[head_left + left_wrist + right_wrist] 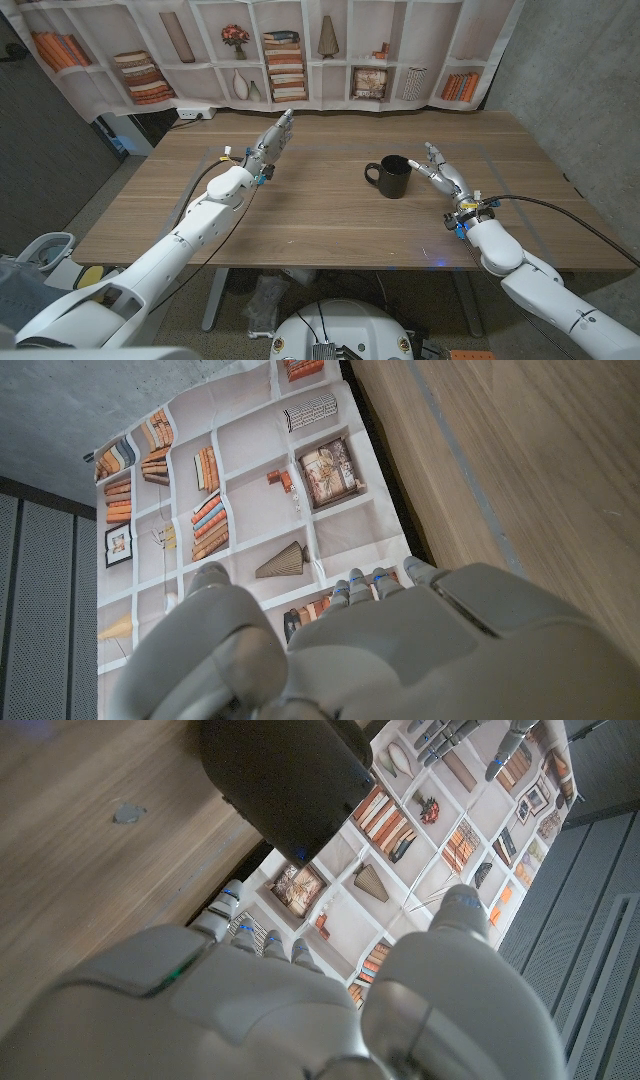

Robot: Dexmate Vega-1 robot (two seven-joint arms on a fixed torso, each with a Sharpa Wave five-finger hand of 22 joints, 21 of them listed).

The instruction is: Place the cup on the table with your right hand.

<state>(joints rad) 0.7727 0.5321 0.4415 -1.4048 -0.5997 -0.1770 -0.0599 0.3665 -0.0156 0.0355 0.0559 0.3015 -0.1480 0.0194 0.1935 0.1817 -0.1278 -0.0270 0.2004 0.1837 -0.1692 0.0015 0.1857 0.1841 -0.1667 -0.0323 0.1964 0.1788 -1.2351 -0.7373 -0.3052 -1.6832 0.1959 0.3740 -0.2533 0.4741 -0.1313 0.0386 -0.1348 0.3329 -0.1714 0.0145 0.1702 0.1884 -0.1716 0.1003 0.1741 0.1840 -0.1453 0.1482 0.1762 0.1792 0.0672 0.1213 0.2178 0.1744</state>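
Observation:
A black mug (391,177) stands upright on the wooden table (300,215), right of centre, its handle toward the robot's left. My right hand (443,173) is just to the mug's right, fingers stretched out and apart, a small gap between it and the mug; it holds nothing. In the right wrist view the mug (285,775) looms dark just beyond my right hand (300,1010). My left hand (270,140) hovers over the table's far left part, fingers extended, holding nothing. The left wrist view looks past the back of my left hand (400,650).
A printed bookshelf backdrop (290,50) hangs behind the table's far edge. A white power strip (195,114) lies at the back left. A grey wall (580,80) closes the right side. Bare wood stretches between my left hand and the mug.

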